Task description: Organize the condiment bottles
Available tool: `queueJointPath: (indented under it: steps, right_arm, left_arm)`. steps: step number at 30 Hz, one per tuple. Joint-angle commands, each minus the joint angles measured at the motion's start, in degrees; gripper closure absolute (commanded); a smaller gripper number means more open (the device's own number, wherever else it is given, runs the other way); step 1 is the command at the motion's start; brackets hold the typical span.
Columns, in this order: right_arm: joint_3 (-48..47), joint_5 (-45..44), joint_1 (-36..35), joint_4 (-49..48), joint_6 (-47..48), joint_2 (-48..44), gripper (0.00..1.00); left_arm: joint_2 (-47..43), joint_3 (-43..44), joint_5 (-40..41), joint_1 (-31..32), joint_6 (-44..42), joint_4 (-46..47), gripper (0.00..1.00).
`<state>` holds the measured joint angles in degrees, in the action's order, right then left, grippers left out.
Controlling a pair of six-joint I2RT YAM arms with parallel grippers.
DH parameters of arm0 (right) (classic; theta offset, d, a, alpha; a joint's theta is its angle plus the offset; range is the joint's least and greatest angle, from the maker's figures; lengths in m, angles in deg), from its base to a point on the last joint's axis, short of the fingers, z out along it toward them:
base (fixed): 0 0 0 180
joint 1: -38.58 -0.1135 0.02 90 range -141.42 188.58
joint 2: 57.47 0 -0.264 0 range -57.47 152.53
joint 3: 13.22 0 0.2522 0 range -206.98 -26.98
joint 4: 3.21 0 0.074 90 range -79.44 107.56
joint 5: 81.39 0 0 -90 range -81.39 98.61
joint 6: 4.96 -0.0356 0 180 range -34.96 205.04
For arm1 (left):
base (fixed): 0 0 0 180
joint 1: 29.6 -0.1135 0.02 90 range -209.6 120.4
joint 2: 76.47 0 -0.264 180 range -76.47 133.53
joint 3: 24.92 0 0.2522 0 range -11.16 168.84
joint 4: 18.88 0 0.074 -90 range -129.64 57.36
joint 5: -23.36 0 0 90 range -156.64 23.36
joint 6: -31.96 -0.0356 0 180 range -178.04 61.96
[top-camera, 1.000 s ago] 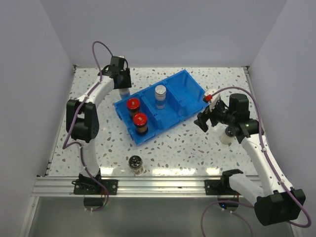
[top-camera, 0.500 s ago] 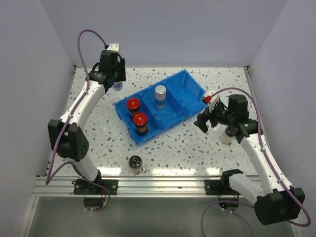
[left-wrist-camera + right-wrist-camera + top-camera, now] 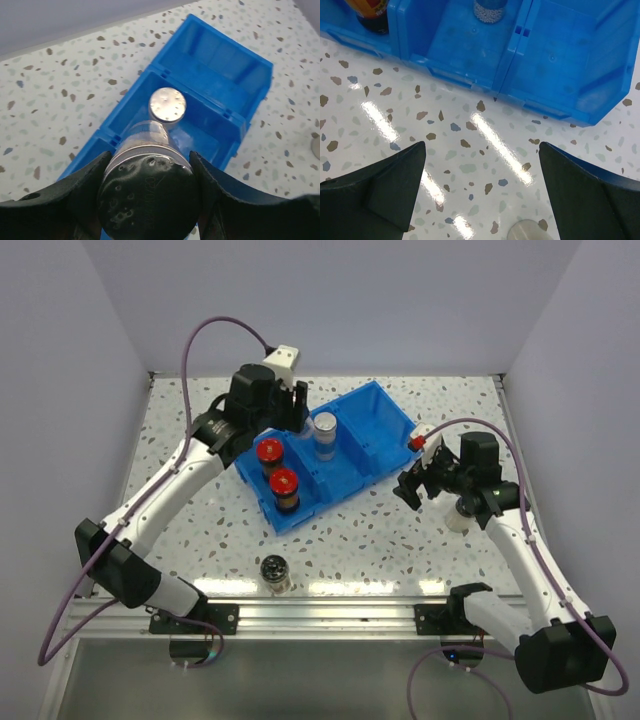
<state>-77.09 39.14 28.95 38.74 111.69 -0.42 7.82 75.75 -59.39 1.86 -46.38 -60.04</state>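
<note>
Currently the left fingers [image 3: 80, 195] are pinching a silver-capped clear cylindrical jar [image 3: 147, 200], bottom centre of frame, over the blue plastic bin [image 3: 215, 60]; the right fingers [image 3: 380, 190] are hanging spread above the tabletop [image 3: 470, 165].

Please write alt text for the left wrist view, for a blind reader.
The left end effector holds a silver-capped clear cylindrical jar above the blue three-compartment plastic bin. A second silver-capped jar stands in the bin's middle compartment.

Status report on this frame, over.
Left gripper shut on a silver-capped jar, hovering by the middle compartment of the blue bin. Its twin stands inside, space beside it. Right gripper open, empty. Nothing blocking.
</note>
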Motion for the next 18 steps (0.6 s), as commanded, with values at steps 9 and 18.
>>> queueJointPath:
  steps: [9, 18]
  right_arm:
    - [0.4, -1.9, 0.4, -1.8, 2.0, 0.8, 0.01]
    - [0.4, -1.8, 0.5, -1.7, 2.1, 0.5, 0.01]
  left_arm:
    - [4.5, -0.6, -8.7, 10.0, 4.5, 6.7, 1.0]
    - [12.2, 0.4, -1.0, 13.7, 2.1, 8.2, 1.0]
